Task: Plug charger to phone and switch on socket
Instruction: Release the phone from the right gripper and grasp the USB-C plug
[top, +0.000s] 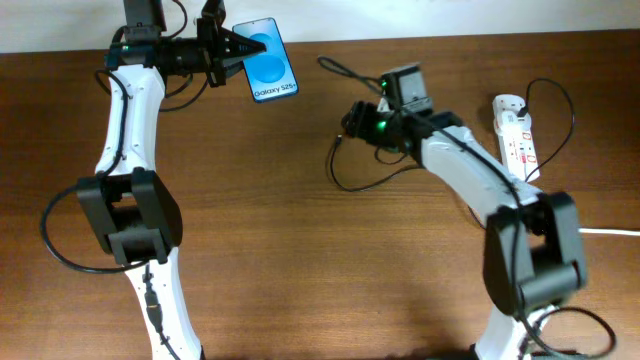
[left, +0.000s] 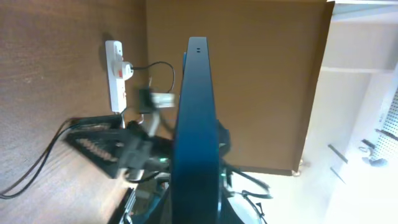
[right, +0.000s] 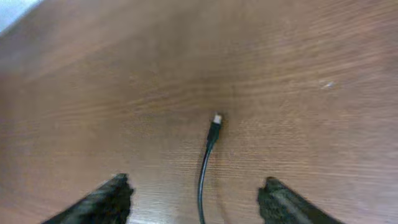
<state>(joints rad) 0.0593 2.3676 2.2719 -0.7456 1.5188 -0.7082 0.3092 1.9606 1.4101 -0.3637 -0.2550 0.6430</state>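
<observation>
The phone (top: 268, 60), with a blue screen and "Galaxy S25" text, is held off the table at the far left by my left gripper (top: 232, 50), which is shut on its edge. In the left wrist view the phone (left: 196, 124) shows edge-on. The charger, a thin black cable (top: 337, 178), loops on the table; its small plug tip (right: 216, 118) lies on the wood just ahead of my right gripper (right: 196, 186). That gripper is open and empty, its fingers either side of the cable (top: 355, 118). The white socket (top: 517, 135) lies at the far right.
The socket also shows in the left wrist view (left: 114, 74), with a plug in it. A thick white cord (top: 610, 232) runs off the right edge. The table's far edge meets a white wall (top: 450, 15).
</observation>
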